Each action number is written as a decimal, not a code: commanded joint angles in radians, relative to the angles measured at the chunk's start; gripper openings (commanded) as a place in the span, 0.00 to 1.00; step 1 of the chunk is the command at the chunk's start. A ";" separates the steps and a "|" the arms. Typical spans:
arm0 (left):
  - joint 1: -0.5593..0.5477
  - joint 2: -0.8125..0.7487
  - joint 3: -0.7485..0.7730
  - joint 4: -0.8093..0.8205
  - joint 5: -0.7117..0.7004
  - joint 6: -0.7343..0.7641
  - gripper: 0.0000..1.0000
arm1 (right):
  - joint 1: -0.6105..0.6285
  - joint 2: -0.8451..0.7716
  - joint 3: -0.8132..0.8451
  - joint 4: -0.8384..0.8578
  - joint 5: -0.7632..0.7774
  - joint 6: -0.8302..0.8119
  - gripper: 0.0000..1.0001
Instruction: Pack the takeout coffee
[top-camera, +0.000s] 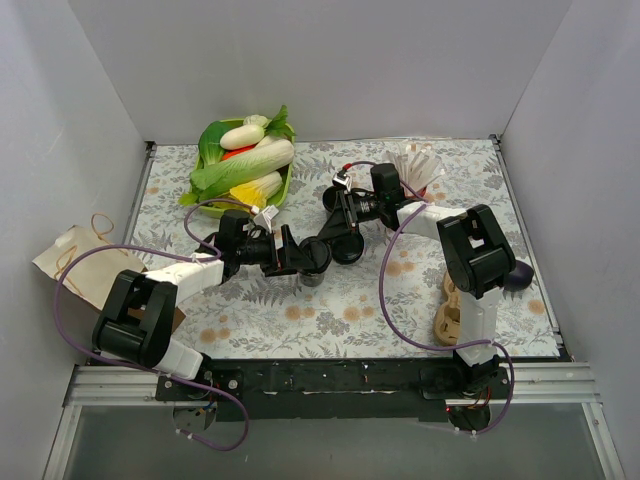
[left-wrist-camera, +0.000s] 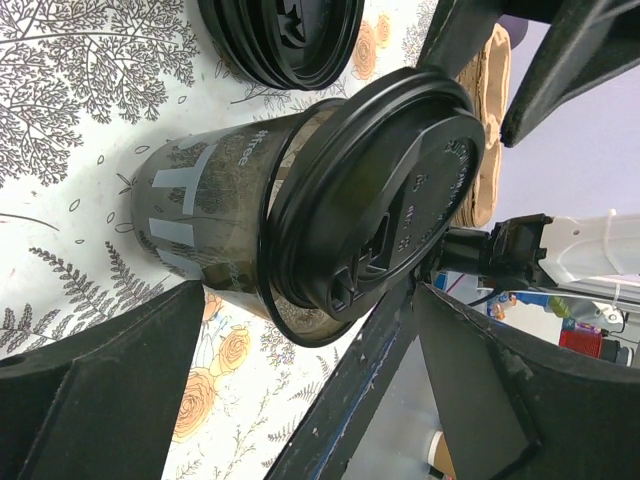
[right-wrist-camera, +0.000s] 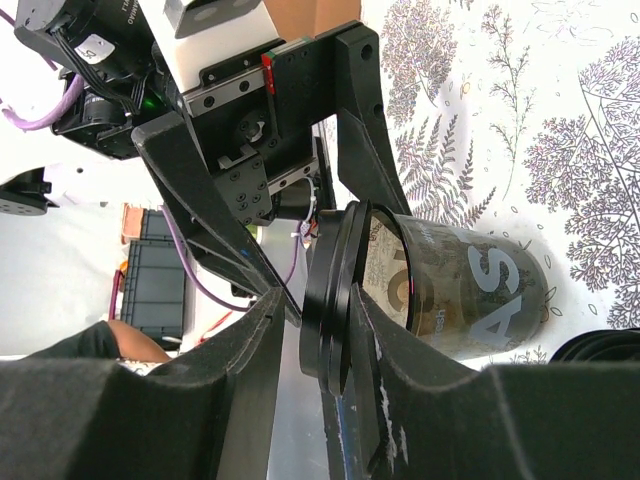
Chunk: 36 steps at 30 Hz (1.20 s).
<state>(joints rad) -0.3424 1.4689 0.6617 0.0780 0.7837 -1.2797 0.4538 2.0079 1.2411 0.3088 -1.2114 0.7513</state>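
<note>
Standing on the surface (top-camera: 300, 320) between the two arms, the coffee cup (left-wrist-camera: 200, 210) is wearing its lid (left-wrist-camera: 380, 200) crookedly, one edge seeming to ride off the rim. The left hand (top-camera: 293, 255) is spreading wide and does not appear to be pressing on both sides of the cup. The right hand (right-wrist-camera: 325, 300) is bracketing the lid's edge, fingers close against it, though I cannot tell whether it is squeezing. If a finger is catching that edge as the hand backs off, the lid is likely popping loose or the cup tipping. The left wrist view is showing the lid's face, a spare lid (left-wrist-camera: 285, 40) and the carrier (left-wrist-camera: 490, 130). The right wrist view is giving only the rim edge-on, and the overhead view is hiding the seating.
</note>
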 joint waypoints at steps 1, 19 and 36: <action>0.003 0.001 0.021 0.014 0.029 0.005 0.86 | -0.004 0.011 0.029 0.007 -0.017 -0.026 0.40; 0.006 0.004 0.009 0.022 0.014 0.002 0.86 | -0.007 0.025 0.021 -0.060 -0.007 -0.113 0.39; 0.008 -0.004 0.001 0.028 0.005 0.002 0.86 | -0.006 0.005 0.046 -0.229 0.050 -0.300 0.39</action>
<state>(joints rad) -0.3416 1.4834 0.6628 0.0910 0.7933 -1.2827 0.4511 2.0190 1.2495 0.1284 -1.1790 0.5224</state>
